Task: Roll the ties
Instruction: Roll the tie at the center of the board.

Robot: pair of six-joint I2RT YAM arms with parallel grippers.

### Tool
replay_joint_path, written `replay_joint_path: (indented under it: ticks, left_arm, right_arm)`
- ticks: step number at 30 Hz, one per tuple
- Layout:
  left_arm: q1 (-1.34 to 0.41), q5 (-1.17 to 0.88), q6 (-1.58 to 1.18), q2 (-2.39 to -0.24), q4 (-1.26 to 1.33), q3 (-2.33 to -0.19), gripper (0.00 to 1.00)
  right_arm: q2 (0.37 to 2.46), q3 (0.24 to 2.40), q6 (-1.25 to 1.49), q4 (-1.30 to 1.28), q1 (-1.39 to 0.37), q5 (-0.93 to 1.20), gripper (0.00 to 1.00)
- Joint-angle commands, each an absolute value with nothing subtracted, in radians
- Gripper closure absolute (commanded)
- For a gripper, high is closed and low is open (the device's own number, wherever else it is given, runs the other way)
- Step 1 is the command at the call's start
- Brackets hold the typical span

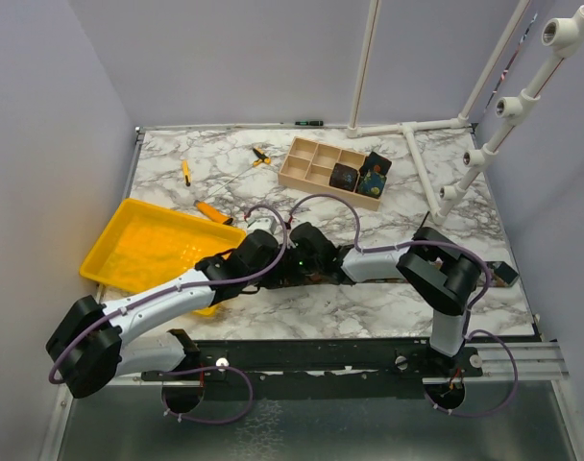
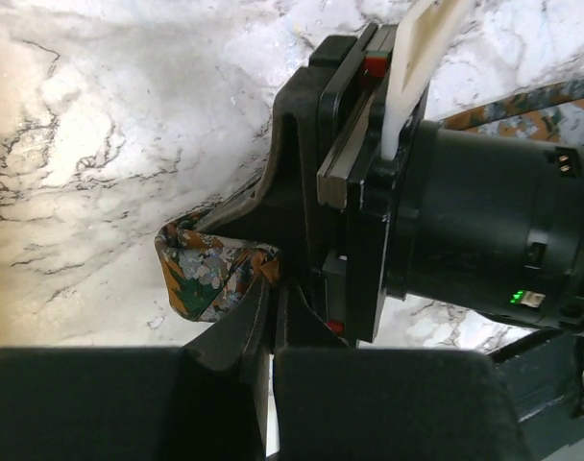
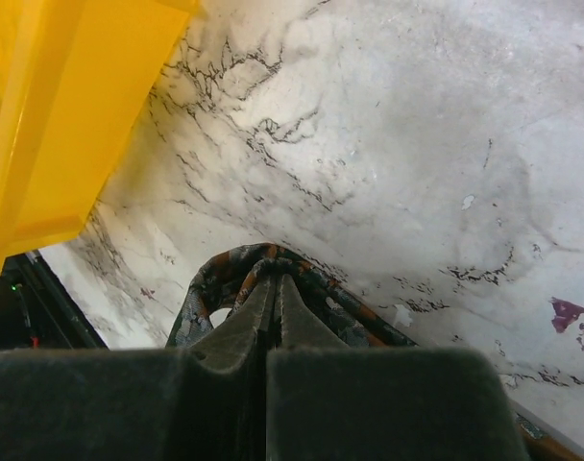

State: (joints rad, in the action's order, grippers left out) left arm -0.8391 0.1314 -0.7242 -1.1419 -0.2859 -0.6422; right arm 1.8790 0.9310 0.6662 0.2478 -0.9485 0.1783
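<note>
Grey-veined white marble is seen over the whole tabletop (image 1: 388,288), and it is closed in by plain pale walls. Close to the near edge, about the middle, the two arms are brought together over one tie (image 2: 210,274). The left pincer (image 2: 268,293) is pressed together on a folded end of this tie, a bunch of rust-brown cloth with a mottled print. The right pincer (image 3: 273,288) is also closed, and the cloth is pinched at its tips, so that a small loop of the tie is formed around them. From the left wrist view, the rest of the tie is seen as a flat strip lying on the marble beyond the right pincer.

By the left edge a yellow tray (image 1: 148,245) is placed, with one corner hanging over the left side. Further back, orange-handled screwdrivers (image 1: 186,171) are scattered toward the far left corner. Near the far edge a wooden box (image 1: 306,163) with compartments is set, and three rolled ties (image 1: 345,176) are kept in its right-hand compartments. A frame of white pipes (image 1: 422,154) is fixed at the far right corner.
</note>
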Motion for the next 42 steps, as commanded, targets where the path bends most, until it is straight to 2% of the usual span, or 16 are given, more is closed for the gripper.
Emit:
replay_joint_path:
  ticks: [1, 9, 18, 37, 39, 42]
  left_arm:
    - [-0.871, 0.172, -0.729, -1.189, -0.289, -0.673, 1.00]
    - [-0.874, 0.248, -0.729, -1.171, -0.297, -0.644, 1.00]
    - [-0.873, 0.278, -0.717, -1.182, -0.334, -0.670, 1.00]
    - [-0.877, 0.270, -0.730, -1.163, -0.355, -0.683, 1.00]
    - [-0.881, 0.270, -0.730, -1.165, -0.357, -0.686, 1.00]
    - [-0.883, 0.275, -0.727, -1.162, -0.358, -0.688, 1.00]
  right_arm:
    - [1.941, 0.915, 0.700, 0.222, -0.963, 0.220, 1.00]
    - [1.770, 0.819, 0.751, 0.232, -0.955, 0.052, 0.99]
    - [1.695, 0.814, 0.750, 0.170, -0.931, 0.017, 0.98]
    - [1.951, 0.964, 0.736, 0.251, -0.931, 0.379, 1.00]
    - [1.941, 0.961, 0.747, 0.242, -0.933, 0.347, 1.00]
    - [1.849, 0.908, 0.768, 0.193, -0.931, 0.157, 1.00]
